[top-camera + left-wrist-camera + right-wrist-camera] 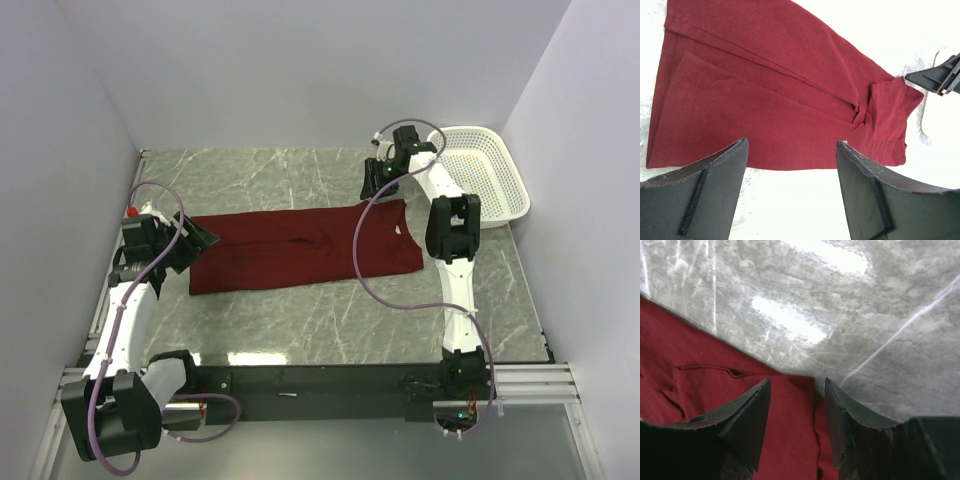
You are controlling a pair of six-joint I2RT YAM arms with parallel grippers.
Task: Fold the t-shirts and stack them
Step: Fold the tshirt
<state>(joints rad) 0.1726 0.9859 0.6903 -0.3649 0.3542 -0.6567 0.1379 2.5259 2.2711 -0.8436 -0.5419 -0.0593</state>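
A maroon t-shirt point(300, 250) lies flat on the marble table, folded into a long strip running left to right. My left gripper point(205, 240) is at the strip's left end, open, and its fingertips are above the cloth, just past its edge point(791, 145). The folded shirt point(765, 100) spreads out beyond those fingertips. My right gripper point(372, 185) hovers low over the shirt's far right corner. In the right wrist view its jaws point(797, 382) stand apart, with the corner of the red cloth point(715, 385) between and beneath them, and they are not pinched on it.
A white perforated basket point(490, 175) stands at the back right, just behind the right arm. White walls close in the table on the left, back and right. The right gripper's tip point(935, 75) shows at the right edge of the left wrist view.
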